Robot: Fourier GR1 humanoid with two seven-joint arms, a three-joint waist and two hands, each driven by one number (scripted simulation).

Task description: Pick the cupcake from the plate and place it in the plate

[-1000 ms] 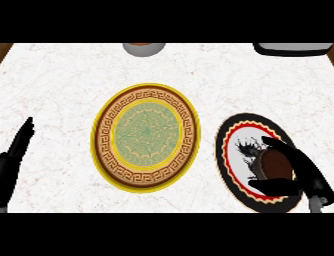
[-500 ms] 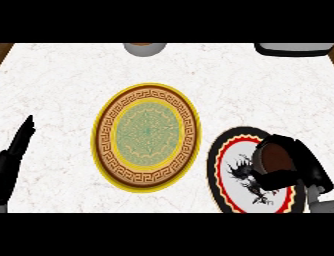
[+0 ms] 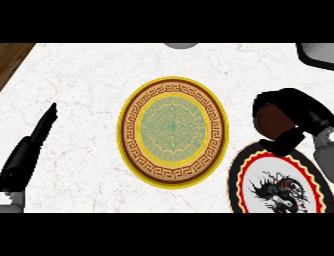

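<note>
So the right hand has its fingers and thumb curled round the cupcake, and only the brown side of it peeks out on the hand's left. It's up off the dragon plate, which sits at the lower right with a red and black rim, and it hangs just beyond that plate's far edge, to the right of the yellow plate in the middle of the marble counter. The left hand is resting open near the left edge, fingers straight.

My guess on handling: a cupcake is light but soft and crumbly, so squeezing the top would mash it. Holding it low round the sides, like here, looks like the sane spot. It should stay upright on the way over, and the yellow plate is wide and flat, so landing it near the green center looks forgiving
</note>
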